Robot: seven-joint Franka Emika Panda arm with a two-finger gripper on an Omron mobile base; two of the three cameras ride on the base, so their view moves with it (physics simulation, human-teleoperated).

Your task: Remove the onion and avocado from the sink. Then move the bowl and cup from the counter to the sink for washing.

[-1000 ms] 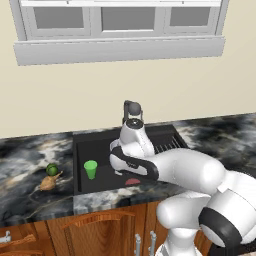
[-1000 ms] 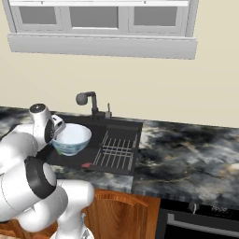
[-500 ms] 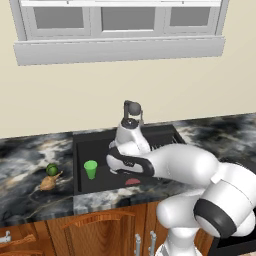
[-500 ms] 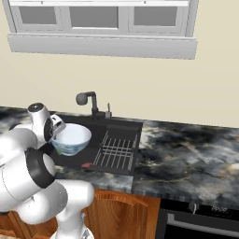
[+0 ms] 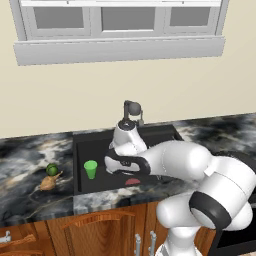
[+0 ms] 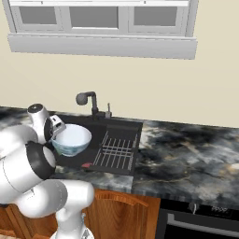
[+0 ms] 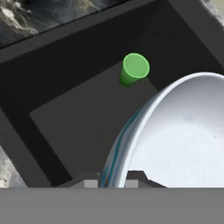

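Gripper (image 7: 112, 181) jaws are being seen in the hand view nearly closed on the rim of the bowl (image 7: 183, 140), one finger on each side of its bluish edge, so the bowl is being held. Beyond the bowl, the green cup (image 7: 133, 68) is being shown standing upright on the floor of the black sink (image 7: 65, 118), well apart from the bowl, and a strip of marbled counter (image 7: 26, 17) is being shown past the sink's far wall.

From the left base view, the arm (image 5: 175, 160) is being seen reaching over the sink (image 5: 100, 142), its bulk hiding the bowl. The cup (image 5: 90, 169) is being shown in the left part of the basin. On the counter (image 5: 30, 155) to the left of the sink, the avocado (image 5: 51, 169) and the onion (image 5: 48, 183) are being shown lying just beside each other.

From the right base view, the bowl (image 6: 72, 140) is being shown held upright over the left part of the sink (image 6: 119, 128), beside the wire rack (image 6: 115, 151) and in front of the faucet (image 6: 88, 100). The gripper (image 6: 55, 127) is being seen at the bowl's left rim.
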